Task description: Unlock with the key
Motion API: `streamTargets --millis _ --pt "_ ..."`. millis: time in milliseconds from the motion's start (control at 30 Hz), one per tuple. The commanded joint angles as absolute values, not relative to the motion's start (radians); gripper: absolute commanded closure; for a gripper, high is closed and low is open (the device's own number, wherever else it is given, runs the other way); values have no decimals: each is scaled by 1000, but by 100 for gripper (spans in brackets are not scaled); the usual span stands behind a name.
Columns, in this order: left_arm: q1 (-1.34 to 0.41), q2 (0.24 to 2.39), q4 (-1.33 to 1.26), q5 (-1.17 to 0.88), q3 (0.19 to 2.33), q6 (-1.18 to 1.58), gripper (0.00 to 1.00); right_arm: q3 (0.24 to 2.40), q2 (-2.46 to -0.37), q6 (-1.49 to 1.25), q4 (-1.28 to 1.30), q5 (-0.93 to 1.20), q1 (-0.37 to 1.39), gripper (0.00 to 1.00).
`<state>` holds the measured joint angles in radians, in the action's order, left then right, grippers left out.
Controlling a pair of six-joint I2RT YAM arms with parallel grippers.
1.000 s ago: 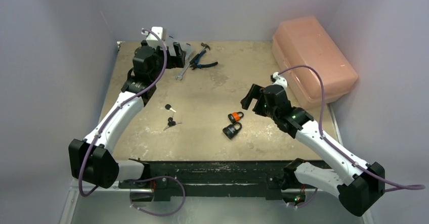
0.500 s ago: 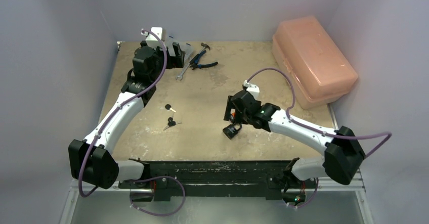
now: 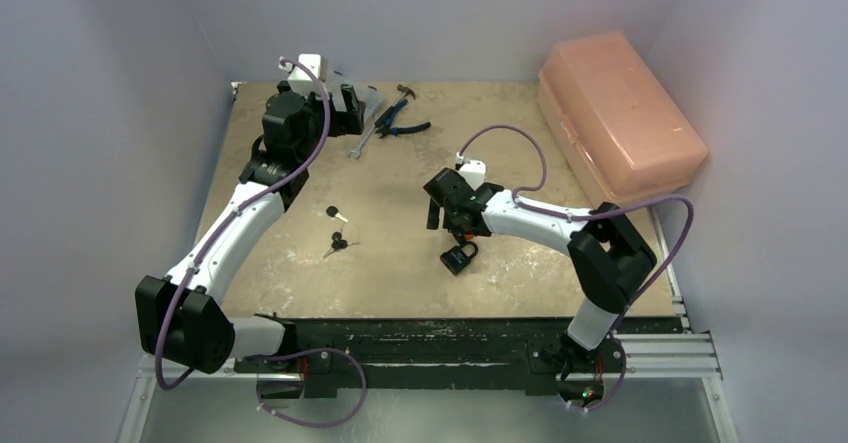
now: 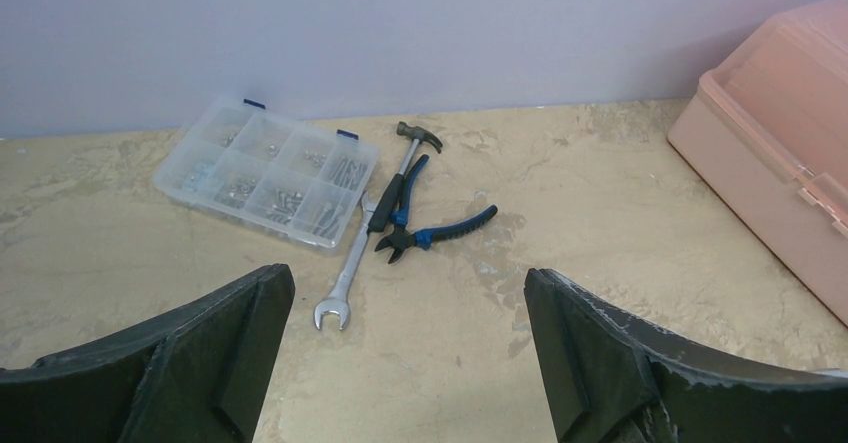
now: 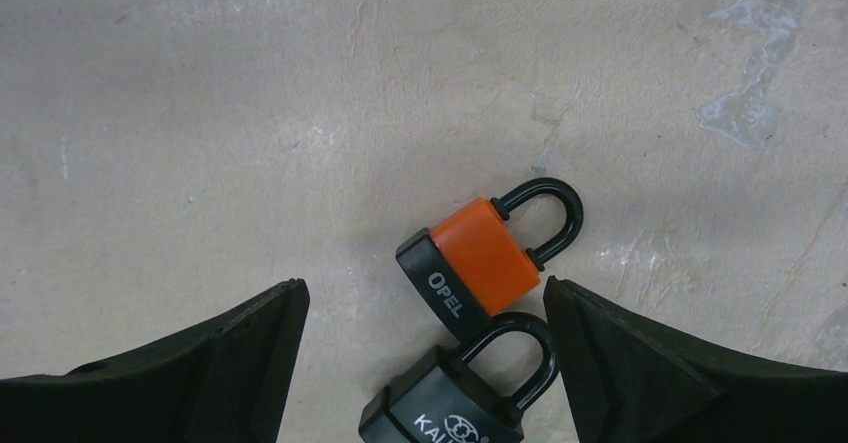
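Note:
Two padlocks lie touching on the table in the right wrist view. The orange padlock (image 5: 482, 260) is the farther one, and the black padlock (image 5: 450, 408) sits partly cut off at the bottom edge. My right gripper (image 5: 422, 295) hangs just above them, open, with both locks between its spread fingers and nothing held. From above, the black padlock (image 3: 459, 257) shows below the right gripper (image 3: 438, 209), which covers most of the orange one. Three black-headed keys (image 3: 334, 213) (image 3: 339, 244) lie left of centre. My left gripper (image 3: 350, 109) is open and empty at the far left corner.
A clear parts organizer (image 4: 268, 170), a hammer (image 4: 404, 170), blue-handled pliers (image 4: 432, 231) and a wrench (image 4: 345, 281) lie ahead of the left gripper (image 4: 407, 278). A large pink bin (image 3: 618, 113) stands along the right edge. Walls close in the far and left sides.
My right arm has swung left and forward, bringing its open gripper from right of the padlocks to directly over them. The left arm has not moved.

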<state>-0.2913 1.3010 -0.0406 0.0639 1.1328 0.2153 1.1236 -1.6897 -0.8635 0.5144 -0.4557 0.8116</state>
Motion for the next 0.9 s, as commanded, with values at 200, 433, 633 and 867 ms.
streamTargets --millis 200,433,633,867 --pt "-296 1285 -60 78 1152 193 7 1190 -1788 -872 503 -461 812 8" --pt "-296 1281 -54 75 1160 197 7 1200 -1815 -818 474 -463 812 30" --pt "-296 1274 -52 77 1160 198 8 1236 -1842 -725 443 -454 812 44" --pt "-296 1276 -52 83 1160 198 8 1307 -1859 -532 329 -372 812 44"
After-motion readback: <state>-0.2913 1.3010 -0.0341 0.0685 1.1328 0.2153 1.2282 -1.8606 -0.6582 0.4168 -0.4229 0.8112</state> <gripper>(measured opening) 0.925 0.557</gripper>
